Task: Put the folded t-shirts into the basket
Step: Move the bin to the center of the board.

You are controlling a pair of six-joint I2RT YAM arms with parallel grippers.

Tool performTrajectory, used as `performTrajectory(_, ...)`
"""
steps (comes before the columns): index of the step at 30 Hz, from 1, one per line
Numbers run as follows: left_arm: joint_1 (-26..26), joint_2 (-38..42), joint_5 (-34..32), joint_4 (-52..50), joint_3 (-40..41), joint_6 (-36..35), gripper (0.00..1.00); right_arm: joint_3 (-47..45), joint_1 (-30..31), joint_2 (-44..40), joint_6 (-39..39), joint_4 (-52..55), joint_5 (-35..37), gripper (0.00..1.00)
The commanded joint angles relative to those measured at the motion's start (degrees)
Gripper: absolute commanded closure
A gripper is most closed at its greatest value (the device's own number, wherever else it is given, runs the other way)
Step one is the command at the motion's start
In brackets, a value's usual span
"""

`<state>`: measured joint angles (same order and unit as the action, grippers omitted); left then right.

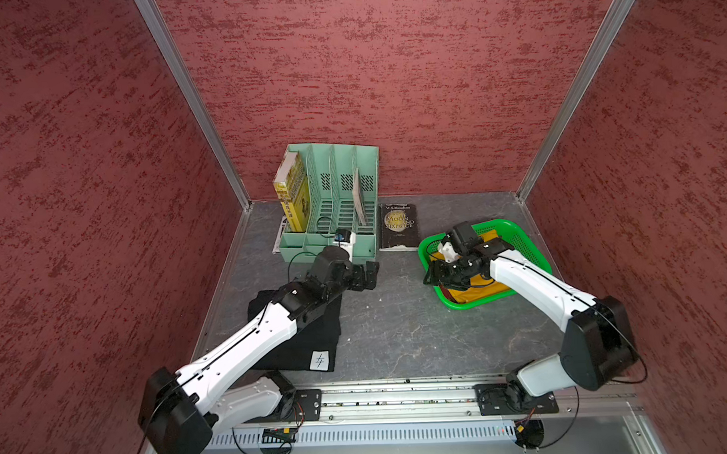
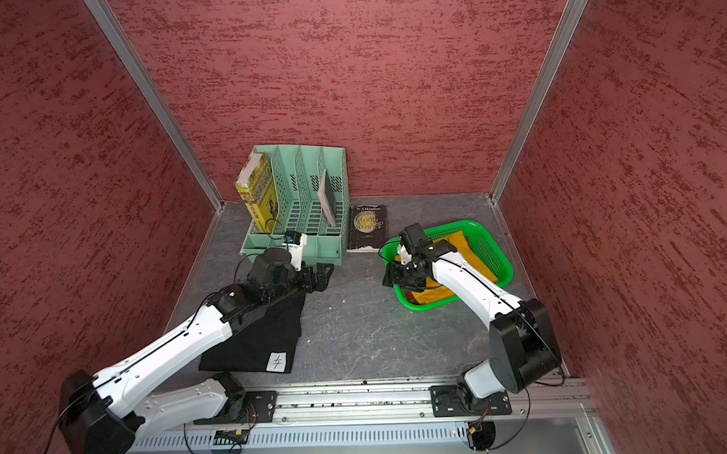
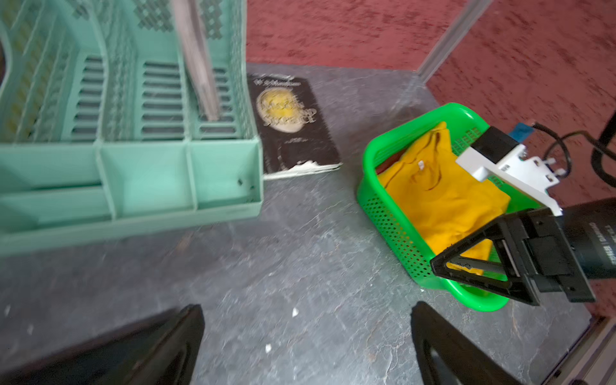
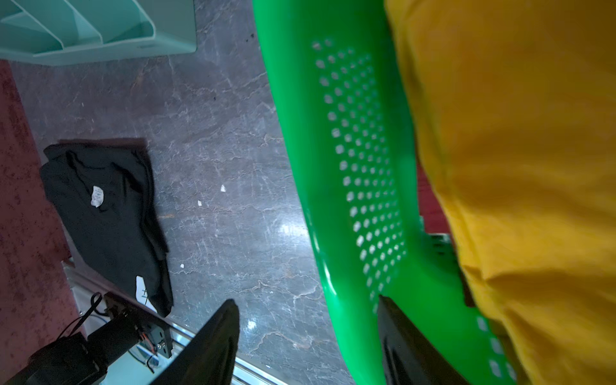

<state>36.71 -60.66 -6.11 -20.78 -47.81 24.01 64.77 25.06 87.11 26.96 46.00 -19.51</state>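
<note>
blk tee (image 1: 311, 342) half-hidden, red tee (image 4: 429, 200) nearly buried

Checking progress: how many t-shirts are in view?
3. The yellow shirt lies in the basket; a dark red shirt peeks out under it; the black shirt lies on the table, partly under the left arm. Others may be hidden beneath.

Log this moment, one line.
yellow t-shirt: in green basket; black t-shirt: on table; left gripper: open, empty; right gripper: open, astride basket wall
</note>
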Motion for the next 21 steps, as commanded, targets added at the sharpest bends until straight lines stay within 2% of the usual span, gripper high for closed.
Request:
performTrajectory(1,-4.97,5.70,3.46,-7.94,3.92,10.56,0.00,1.58,3.39,3.69,0.00,-6.60,-3.72,0.32)
performTrajectory(4,-8.94,12.09,1.57,-13.52,7.66,11.31,0.00,5.65,6.55,8.26,0.24,-5.84,-2.57,0.34)
performTrajectory(8,-11.43,19.62,-4.50,-18.37,10.06,16.53,0.00,11.49,11.65,10.37,-0.03,-0.76,5.40,0.34)
performTrajectory(10,-12.43,21.02,-5.93,-18.78,10.15,18.15,0.00,12.41,13.18,8.74,0.93,1.46,9.64,0.33)
performTrajectory(14,-19.15,20.16,-5.23,-19.99,9.46,20.94,0.00,11.09,16.00,1.75,2.19,4.69,14.87,0.30)
performTrajectory(18,-26.50,19.21,-2.52,-19.37,10.50,23.85,0.00,11.31,23.11,-3.33,4.22,2.70,14.12,0.28)
performTrajectory(21,-31.82,18.10,-3.33,-22.23,10.10,28.83,0.00,10.84,29.38,-0.69,7.78,-7.74,7.91,0.28)
